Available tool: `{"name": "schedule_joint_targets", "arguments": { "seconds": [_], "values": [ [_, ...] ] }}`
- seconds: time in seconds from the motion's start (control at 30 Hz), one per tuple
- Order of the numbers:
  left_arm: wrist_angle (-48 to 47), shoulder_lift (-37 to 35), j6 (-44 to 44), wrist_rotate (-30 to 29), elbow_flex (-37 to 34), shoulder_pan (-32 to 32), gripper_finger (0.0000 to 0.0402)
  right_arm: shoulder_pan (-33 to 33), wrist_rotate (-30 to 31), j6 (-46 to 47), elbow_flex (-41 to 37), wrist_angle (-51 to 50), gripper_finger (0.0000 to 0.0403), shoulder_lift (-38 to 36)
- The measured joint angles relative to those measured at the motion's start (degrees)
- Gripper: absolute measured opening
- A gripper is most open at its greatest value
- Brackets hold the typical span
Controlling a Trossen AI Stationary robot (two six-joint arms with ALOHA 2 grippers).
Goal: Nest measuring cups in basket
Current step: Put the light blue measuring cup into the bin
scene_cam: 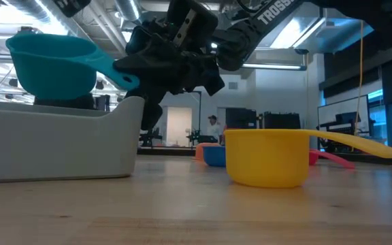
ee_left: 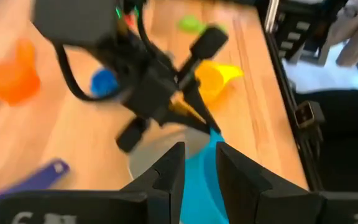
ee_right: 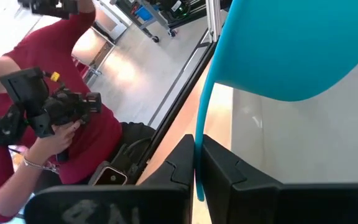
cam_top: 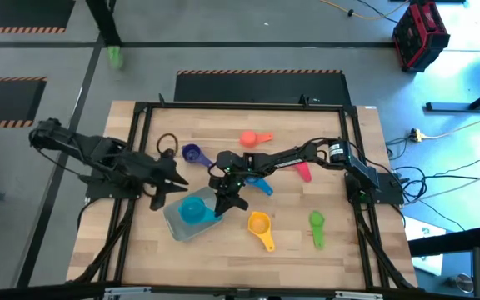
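Note:
The teal measuring cup point(scene_cam: 53, 64) hangs over the pale grey basket point(scene_cam: 60, 146), bowl up. My right gripper point(cam_top: 222, 198) reaches in from the table's right and is shut on the cup's handle. My left gripper point(cam_top: 177, 180) hovers just left of the basket, raised and open, with nothing between its fingers point(ee_left: 169, 171); it points at the teal cup point(ee_left: 201, 183). Resting on their bases on the table are the purple point(cam_top: 192, 153), coral-orange point(cam_top: 255, 139), pink-red point(cam_top: 303, 171), blue point(cam_top: 261, 184), yellow point(cam_top: 261, 225) and green point(cam_top: 317, 223) cups. My right gripper pinches the teal cup's thin flat handle point(ee_right: 199, 146) between its two fingers. The fingers come nearly level from the table's right, along the handle. The bowl point(ee_right: 297, 43) is lifted above the basket's rim, open side up.
The basket point(cam_top: 182, 225) lies slantwise at the table's near middle. A dark cable loop sits on my left gripper. A person in a red top point(ee_right: 48, 106) stands beyond the table's edge, holding a device. Bare wood lies near the front edge.

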Motion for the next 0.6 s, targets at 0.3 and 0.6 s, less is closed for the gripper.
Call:
{"name": "schedule_joint_targets", "arguments": {
  "seconds": [0.3, 0.6],
  "values": [
    [-8.66, 10.86, -13.01, 0.0, 5.43, -5.07, 0.0084, -0.02, 2.6, 5.88, -0.02, 0.24, 0.0025, 0.0],
    [-14.23, 17.13, -16.09, -1.05, 6.94, -6.74, 0.0084, -0.02, 2.58, 6.01, -0.02, 0.22, 0.0025, 0.0]
  ]
}}
